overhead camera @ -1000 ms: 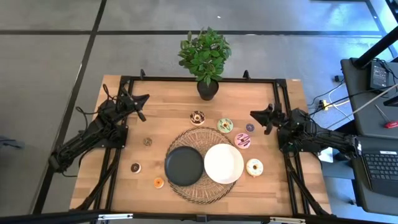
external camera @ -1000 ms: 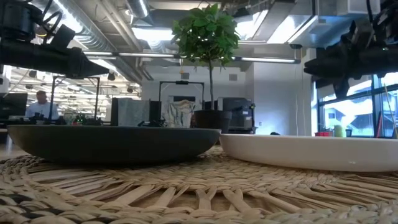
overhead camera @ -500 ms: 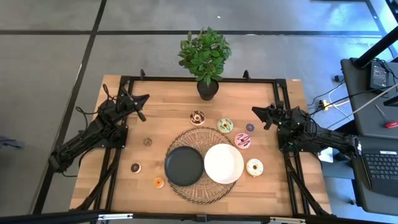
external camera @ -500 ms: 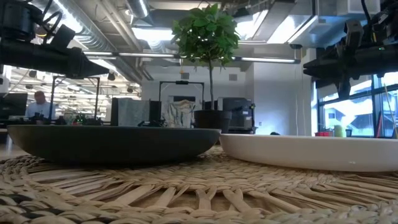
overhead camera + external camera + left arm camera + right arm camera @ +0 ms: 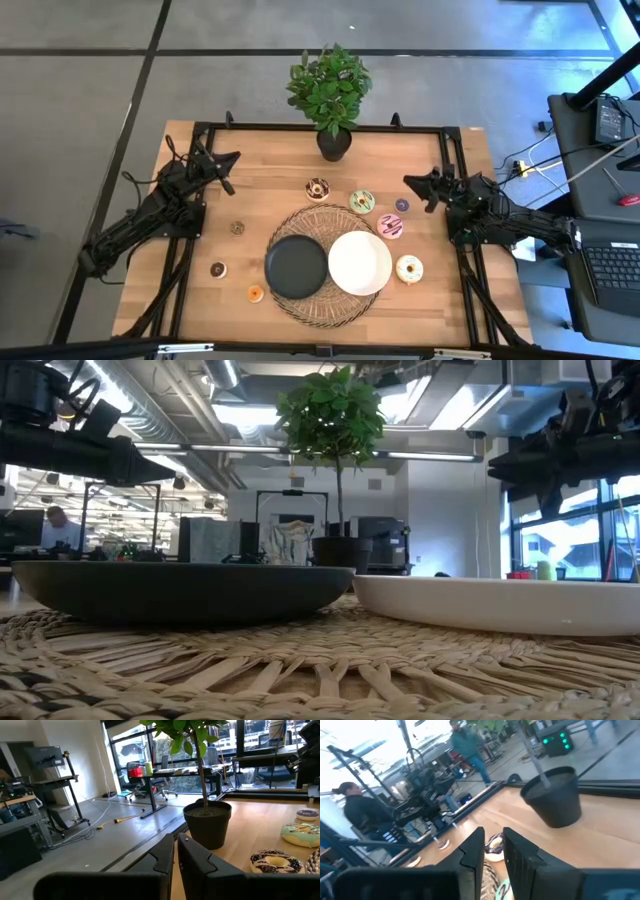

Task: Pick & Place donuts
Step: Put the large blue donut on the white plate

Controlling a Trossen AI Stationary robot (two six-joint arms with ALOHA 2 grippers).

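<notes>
While both arms wait at the sides of the wooden tabletop, the containers hold nothing. A round woven mat lies at the middle of the high view, carrying a black plate toward 9 o'clock and a white plate toward 4 o'clock; the two plates sit just beside each other, and no donut rests in either. A potted plant stands at 12 o'clock from the mat, its leaves hanging over the far edge of the tabletop.

All the donuts lie on the bare wood around the mat. A chocolate-iced donut sits at 12 o'clock, a green donut at 1 o'clock, a small purple donut beyond it, a pink donut at 2 o'clock touching the mat's rim, and a cream donut at 4 o'clock beside the white plate. On the other side are a small brown donut at 10 o'clock, a dark donut at 8 o'clock and a small orange donut at 7 o'clock.

The left pincer hovers at 10 o'clock, well apart from any donut, fingers nearly together around nothing. The right pincer hovers at 2 o'clock, near the purple donut, with only a narrow gap between its fingers.
</notes>
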